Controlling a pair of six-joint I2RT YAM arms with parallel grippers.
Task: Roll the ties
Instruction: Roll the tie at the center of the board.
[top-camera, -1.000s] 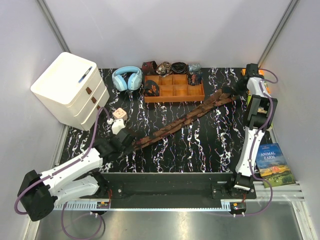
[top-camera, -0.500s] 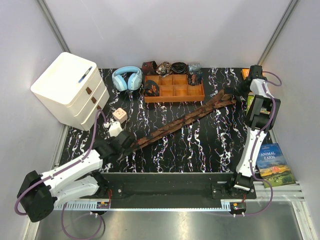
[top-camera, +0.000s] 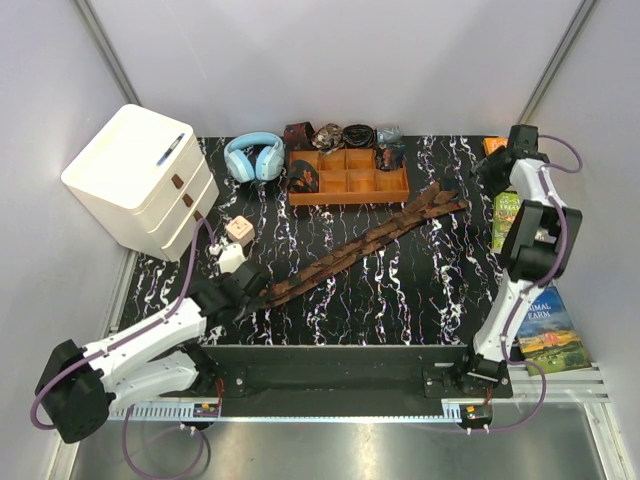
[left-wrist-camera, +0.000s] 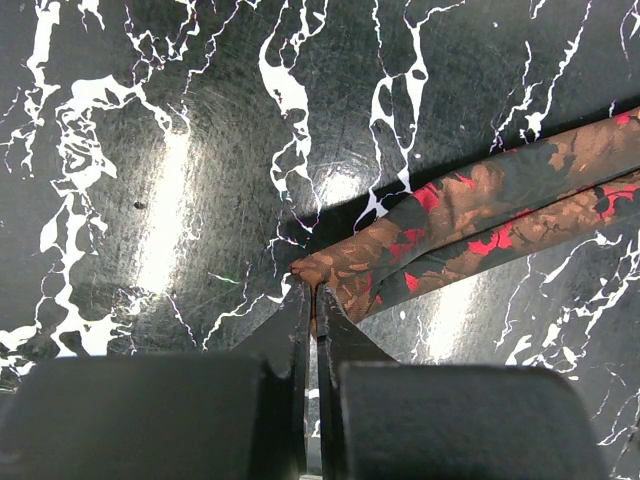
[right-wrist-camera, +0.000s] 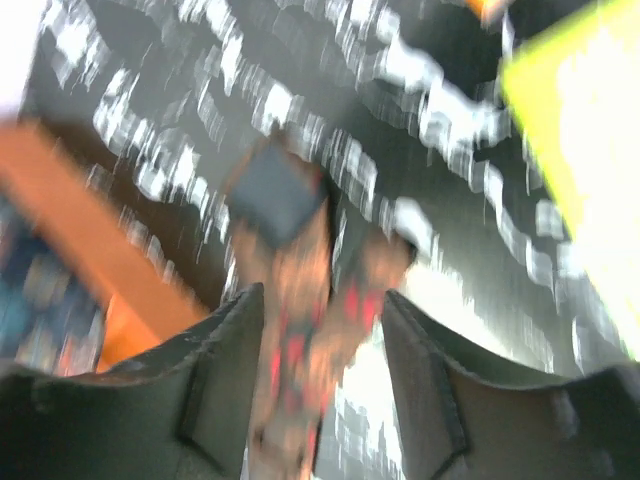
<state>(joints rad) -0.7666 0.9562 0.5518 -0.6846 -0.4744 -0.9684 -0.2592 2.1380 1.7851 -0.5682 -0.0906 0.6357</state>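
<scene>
One of the ties (top-camera: 355, 245), dark brown with a red-tan pattern, lies folded double in a diagonal across the black marbled table. My left gripper (top-camera: 252, 293) is shut on its near folded end (left-wrist-camera: 305, 270), and the two strips (left-wrist-camera: 480, 210) run off to the upper right. My right gripper (top-camera: 487, 172) is open at the far right, just off the wide ends (top-camera: 445, 197). In the blurred right wrist view those ends (right-wrist-camera: 300, 250) lie on the table below the spread fingers (right-wrist-camera: 225, 340) of that gripper (right-wrist-camera: 320, 293), untouched.
An orange-brown wooden tray (top-camera: 347, 198) stands at the back with a rolled tie (top-camera: 303, 178) in one compartment and several rolls (top-camera: 340, 133) behind it. Blue headphones (top-camera: 254, 156) and a white drawer unit (top-camera: 140, 180) are at the left, books (top-camera: 545, 325) at the right edge.
My right gripper has opened and let go of the tie's wide ends, then drawn back toward the far right corner. The wide ends now rest on the table. The left gripper keeps its hold.
</scene>
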